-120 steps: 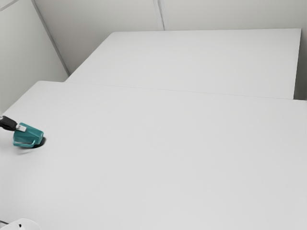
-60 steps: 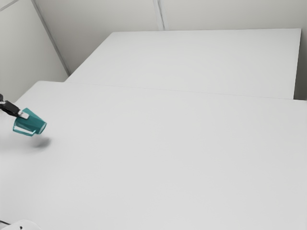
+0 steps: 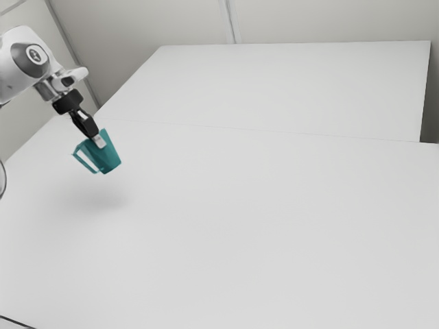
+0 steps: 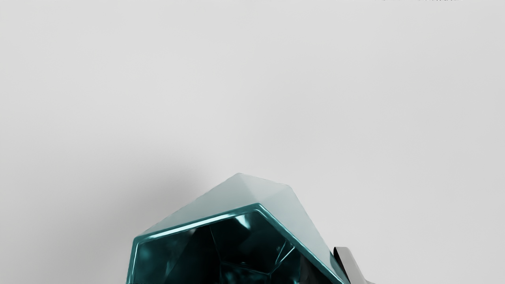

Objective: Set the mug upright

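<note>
The gripper [image 3: 99,140] is shut on the teal mug [image 3: 105,157], holding it in the air above the table. The mug leans, with its base down toward the exterior view's right and its handle on the exterior view's left. In the wrist view, the faceted mug [image 4: 177,252] shows its open mouth and dark inside to the camera. One finger of the gripper [image 4: 328,269] lies against the outside of its wall; a dark shape inside the rim beside it may be the other finger.
The wide white table [image 3: 260,226] lies beneath the mug, with the mug's soft shadow on it. Another white surface [image 3: 288,89] adjoins its far edge, and pale walls [image 3: 137,20] stand behind. A dark cable [image 3: 17,322] is at the near left corner.
The mug, held in my gripper, has risen off the table and moved toward the exterior view's right. It is tipped closer to upright than before, and more of the arm has come into view.
</note>
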You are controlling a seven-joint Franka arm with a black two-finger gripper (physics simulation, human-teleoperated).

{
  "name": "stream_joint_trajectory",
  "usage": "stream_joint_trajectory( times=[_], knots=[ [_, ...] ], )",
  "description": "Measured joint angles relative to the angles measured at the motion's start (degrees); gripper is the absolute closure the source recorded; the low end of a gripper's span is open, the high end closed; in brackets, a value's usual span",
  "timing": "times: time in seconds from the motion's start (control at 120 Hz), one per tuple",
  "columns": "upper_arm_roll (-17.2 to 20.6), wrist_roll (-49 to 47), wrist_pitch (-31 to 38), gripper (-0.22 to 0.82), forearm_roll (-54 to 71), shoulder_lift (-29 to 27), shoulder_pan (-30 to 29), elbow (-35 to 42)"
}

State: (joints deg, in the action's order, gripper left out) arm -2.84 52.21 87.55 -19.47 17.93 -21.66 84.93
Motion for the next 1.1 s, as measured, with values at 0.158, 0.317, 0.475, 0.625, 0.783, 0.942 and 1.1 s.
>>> stream_joint_trajectory(
  times=[0.158,0.317,0.475,0.625,0.783,0.942,1.1],
  knots=[
    [-0.19,-4.73,11.01,0.78,6.04,-5.97,6.59,10.5],
    [-0.21,-10.51,22.92,0.78,10.63,-9.85,9.52,20.72],
    [-0.21,-16.23,31.65,0.78,13.33,-13.26,11.77,28.3],
    [-0.19,-20.6,37.14,0.78,14.21,-14.75,13.17,33.87],
    [0.01,-24.25,40.95,0.78,14.61,-14.25,13.83,35.49],
    [0.23,-27.12,43.55,0.78,14.8,-12.06,14.32,35.44],
    [0.37,-29.37,44.97,0.78,14.86,-10.55,15.69,35.41]
  ],
)
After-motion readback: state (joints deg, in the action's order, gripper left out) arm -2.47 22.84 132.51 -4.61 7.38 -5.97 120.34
